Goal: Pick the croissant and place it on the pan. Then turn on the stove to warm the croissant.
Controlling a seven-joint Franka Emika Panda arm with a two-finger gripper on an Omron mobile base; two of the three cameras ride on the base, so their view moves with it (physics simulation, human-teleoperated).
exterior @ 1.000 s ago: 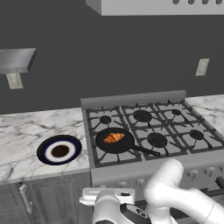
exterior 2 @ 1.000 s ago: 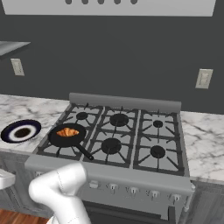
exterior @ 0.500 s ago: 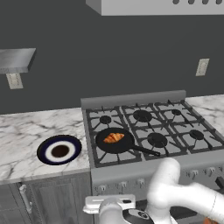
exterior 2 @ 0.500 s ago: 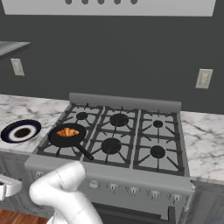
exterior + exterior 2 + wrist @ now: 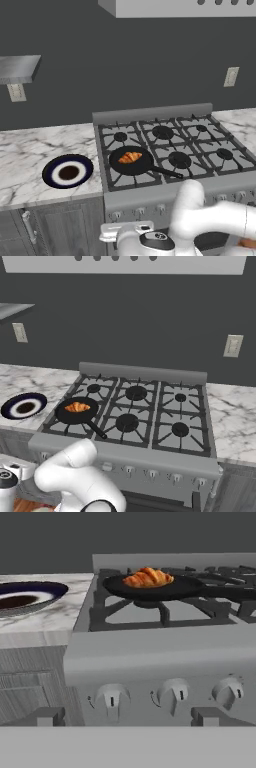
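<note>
Item: croissant [image 5: 130, 157], golden-brown, lying inside the pan [image 5: 142, 165]; it is sitting near the pan's middle in the left base view.

Item: pan, round and black, resting on the front-left burner of the stove [image 5: 201, 185], its long handle [image 5: 167, 172] pointing toward 4 o'clock across the grates.

Item: stove, silver-grey with black grates; small knobs are lining its front panel. In the hand view three knobs are showing, the leftmost knob [image 5: 112, 700] sitting below and to the left of the pan's burner.

Item: plate [image 5: 67, 171], dark blue with a white ring, lying on the marble counter [image 5: 30, 150] at 9 o'clock from the pan, well apart from it.

Item: gripper [image 5: 128, 717], hanging low in front of the stove's knob panel, facing it. Its two fingertips [image 5: 47, 716] are standing wide apart, holding nothing, with the left and middle knobs showing between them. No contact with any knob can be made out.
</note>
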